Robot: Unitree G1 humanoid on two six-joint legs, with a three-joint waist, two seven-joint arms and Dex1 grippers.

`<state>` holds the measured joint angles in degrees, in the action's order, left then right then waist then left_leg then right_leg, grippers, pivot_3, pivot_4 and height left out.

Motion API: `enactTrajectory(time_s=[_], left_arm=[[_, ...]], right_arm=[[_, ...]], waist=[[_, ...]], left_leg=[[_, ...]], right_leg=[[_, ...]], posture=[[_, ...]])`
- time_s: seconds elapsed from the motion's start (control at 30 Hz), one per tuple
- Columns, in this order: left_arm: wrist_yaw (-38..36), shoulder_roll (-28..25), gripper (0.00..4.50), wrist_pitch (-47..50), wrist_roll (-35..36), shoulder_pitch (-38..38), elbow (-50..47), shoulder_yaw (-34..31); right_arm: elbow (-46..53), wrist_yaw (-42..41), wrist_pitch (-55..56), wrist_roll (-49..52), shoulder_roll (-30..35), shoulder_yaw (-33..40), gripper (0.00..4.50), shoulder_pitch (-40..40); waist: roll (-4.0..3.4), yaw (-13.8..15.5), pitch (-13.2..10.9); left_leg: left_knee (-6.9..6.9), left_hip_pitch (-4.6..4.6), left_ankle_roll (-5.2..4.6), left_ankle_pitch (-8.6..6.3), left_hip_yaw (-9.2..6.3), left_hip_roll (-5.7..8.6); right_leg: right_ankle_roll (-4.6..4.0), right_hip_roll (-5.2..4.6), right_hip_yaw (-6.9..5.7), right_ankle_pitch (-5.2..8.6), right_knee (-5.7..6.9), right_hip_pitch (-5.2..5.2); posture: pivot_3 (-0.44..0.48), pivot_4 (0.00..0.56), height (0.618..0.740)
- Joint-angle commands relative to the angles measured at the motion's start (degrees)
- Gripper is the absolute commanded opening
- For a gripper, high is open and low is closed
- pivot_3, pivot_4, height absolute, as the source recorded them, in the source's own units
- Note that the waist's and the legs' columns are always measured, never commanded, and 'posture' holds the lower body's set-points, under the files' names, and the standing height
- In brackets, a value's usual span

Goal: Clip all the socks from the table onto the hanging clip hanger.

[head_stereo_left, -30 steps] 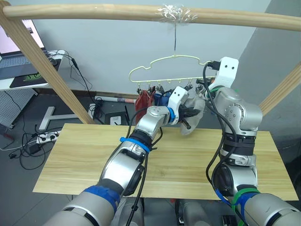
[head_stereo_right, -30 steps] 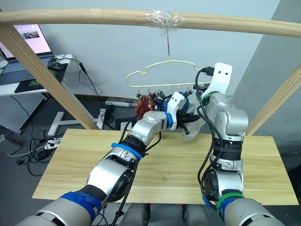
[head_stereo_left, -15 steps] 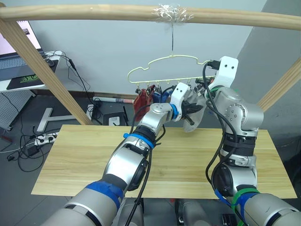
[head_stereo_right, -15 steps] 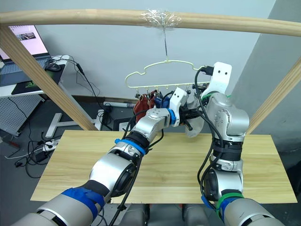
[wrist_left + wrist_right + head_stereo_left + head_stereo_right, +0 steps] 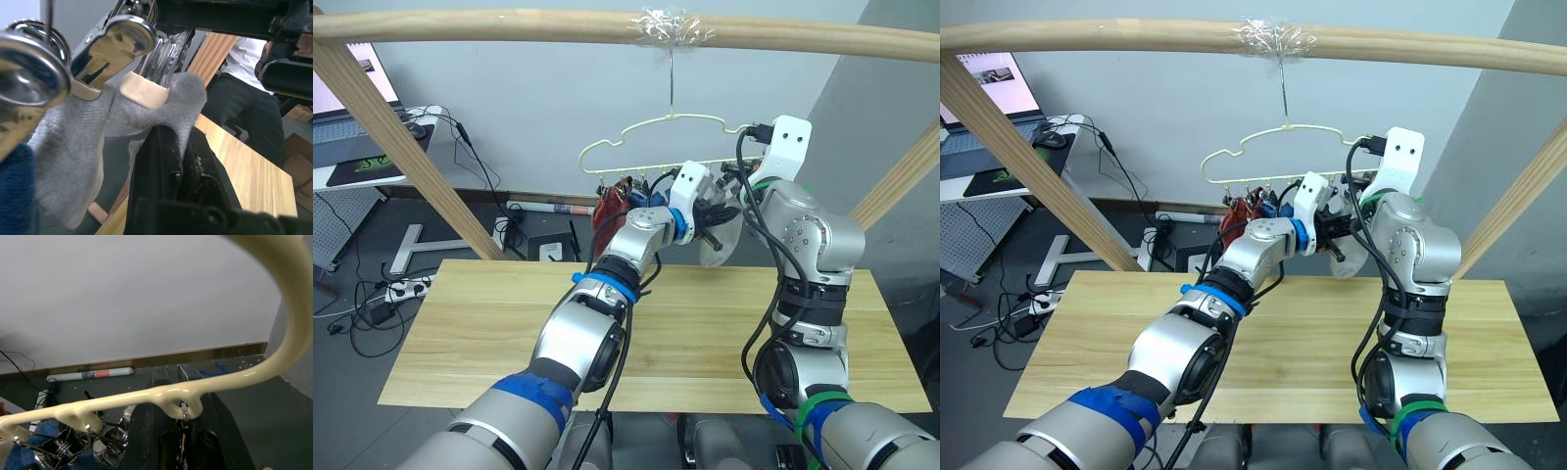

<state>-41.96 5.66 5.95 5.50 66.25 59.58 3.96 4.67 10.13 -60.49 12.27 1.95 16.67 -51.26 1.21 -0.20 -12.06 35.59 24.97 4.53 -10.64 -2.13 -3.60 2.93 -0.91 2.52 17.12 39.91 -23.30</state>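
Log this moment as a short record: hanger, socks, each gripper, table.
clip hanger: hangs by its hook from the wooden pole
hung socks: rust red sock and blue sock clipped
grey sock: raised to a metal clip
left gripper: shut on the grey sock
right gripper: at the hanger's bar, state unclear
table: no socks visible

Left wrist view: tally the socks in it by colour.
Grey socks: 2, one of them pinched in the left tool
Blue sock: 1
Total: 3
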Motion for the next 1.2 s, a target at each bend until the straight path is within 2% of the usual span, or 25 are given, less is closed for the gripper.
enactTrajectory(time_s=[0.03, 0.1, 0.27, 0.37, 0.53, 0.83, 1.0, 1.2], left_arm=[[-0.2, 0.6, 0.01, -0.8, 0.5, 2.1, -1.1, -0.9], [-0.3, 0.6, 0.0, -0.7, 0.5, 2.0, -1.2, -0.9], [-1.9, 0.5, 0.0, 1.7, 1.3, 1.7, -2.1, -1.0], [-2.9, 0.2, 0.0, 3.0, 0.9, 1.0, -3.4, -0.3], [-4.2, -1.0, 1.4, 5.4, 0.4, -1.5, -7.0, 1.0], [-5.8, -4.9, 4.34, 12.7, 1.2, -9.4, -21.4, 2.8], [-6.3, -9.5, 4.45, 21.4, 3.8, -18.5, -36.5, 2.4], [-7.8, -15.8, 4.45, 33.6, 13.4, -32.5, -58.3, -1.5]], right_arm=[[3.2, -0.3, 0.4, 0.7, -0.1, -0.6, 0.28, -1.1], [3.1, -0.2, 0.1, 0.7, 0.0, -0.6, 0.88, -1.1], [3.5, -0.4, -0.3, 0.5, 0.4, -1.1, 2.69, -0.7], [4.8, -0.6, -1.5, 0.8, 0.5, -1.1, 2.69, 0.0], [10.3, -2.1, -6.2, 1.8, 1.4, -1.2, 2.71, 3.4], [22.5, -5.8, -15.2, 4.9, 3.3, -0.7, 2.71, 9.3], [33.2, -10.6, -19.6, 8.2, 5.7, 0.1, 2.71, 18.3], [42.1, -16.5, -18.5, 11.3, 9.2, -1.4, 2.71, 32.7]], waist=[[0.0, 0.0, 0.0], [0.0, 0.0, 0.0], [0.0, 0.0, 0.0], [-0.01, 0.0, 0.0], [-0.02, 0.0, 0.0], [-0.03, -0.1, 0.0], [-0.03, -0.2, 0.0], [-0.03, -0.4, 0.0]], left_leg=[[0.0, 0.0, 0.0, 0.0, 0.0, 0.0], [0.0, 0.0, 0.0, 0.0, 0.0, 0.0], [0.0, 0.0, 0.0, 0.0, 0.0, 0.0], [0.0, 0.0, 0.0, 0.0, 0.0, 0.0], [-0.05, 0.0, 0.0, 0.0, -0.01, 0.0], [-0.04, -0.01, 0.0, 0.01, -0.03, 0.0], [-0.06, -0.01, 0.0, 0.01, -0.06, -0.01], [-0.01, -0.05, 0.0, 0.01, -0.08, -0.03]], right_leg=[[0.0, 0.0, 0.0, 0.0, 0.0, 0.0], [0.0, 0.0, 0.0, 0.0, 0.0, 0.0], [0.0, 0.0, 0.0, 0.0, 0.0, 0.0], [0.0, 0.0, 0.0, 0.0, 0.0, 0.0], [0.0, 0.0, 0.0, 0.0, -0.03, 0.0], [0.0, 0.0, 0.0, 0.0, 0.03, 0.0], [0.0, 0.0, -0.01, 0.01, -0.01, 0.02], [0.0, 0.0, 0.0, 0.01, 0.03, 0.06]], posture=[[0.081, 0.152, 0.74], [0.081, 0.152, 0.74], [0.077, 0.158, 0.74], [0.076, 0.162, 0.74], [0.071, 0.166, 0.74], [0.061, 0.168, 0.74], [0.043, 0.16, 0.74], [0.05, 0.159, 0.74]])
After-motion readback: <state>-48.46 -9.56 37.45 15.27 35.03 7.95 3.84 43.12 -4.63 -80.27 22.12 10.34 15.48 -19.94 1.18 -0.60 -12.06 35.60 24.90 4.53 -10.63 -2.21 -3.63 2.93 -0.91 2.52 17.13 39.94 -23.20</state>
